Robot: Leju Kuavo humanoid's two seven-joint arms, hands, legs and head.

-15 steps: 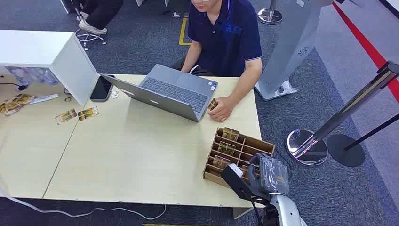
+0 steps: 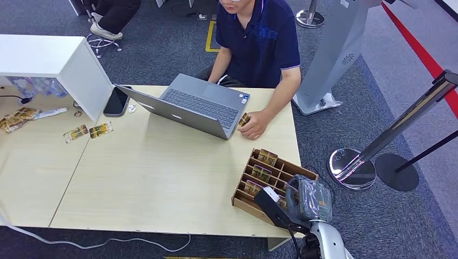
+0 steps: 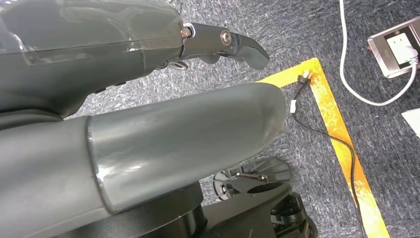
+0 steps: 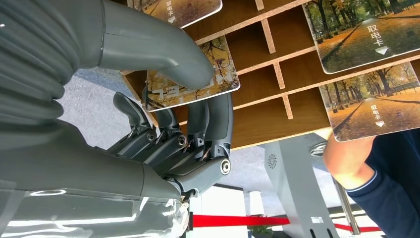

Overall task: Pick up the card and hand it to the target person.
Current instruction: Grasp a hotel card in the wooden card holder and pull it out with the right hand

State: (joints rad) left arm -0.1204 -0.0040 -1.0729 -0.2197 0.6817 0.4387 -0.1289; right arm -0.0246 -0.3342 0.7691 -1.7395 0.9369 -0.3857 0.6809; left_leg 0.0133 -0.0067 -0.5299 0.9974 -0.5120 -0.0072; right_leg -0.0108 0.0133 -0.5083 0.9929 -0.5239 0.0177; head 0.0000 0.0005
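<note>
Shifted since the earlier frame: wooden card rack (image 2: pixel 273 178), nudged slightly toward 5 o'clock on the table; card-holding compartments sit a little closer to the near edge.

Right hand (image 4: pixel 183 114): thumb pressed on the face of one card (image 4: pixel 198 74), dark fingers (image 4: pixel 218 124) curled beneath its edge; card pinched while partly in its rack slot. In the head view the right hand (image 2: pixel 294 197) sits at the rack's 5 o'clock corner.

Left hand (image 3: pixel 148 99): hangs over carpet; thumb and one dark finger extended, nothing seen in it; whether the fingers are spread or curled cannot be told.

Rack contents: further autumn-tree cards, in slots at 12 and 3 o'clock of the hand in the right wrist view.

Person (image 2: pixel 259 43): seated at table's 12 o'clock edge, one hand (image 2: pixel 254 125) holding a small card beside the laptop (image 2: pixel 194 105).

Phone (image 2: pixel 115 101): at laptop's 9 o'clock.
</note>
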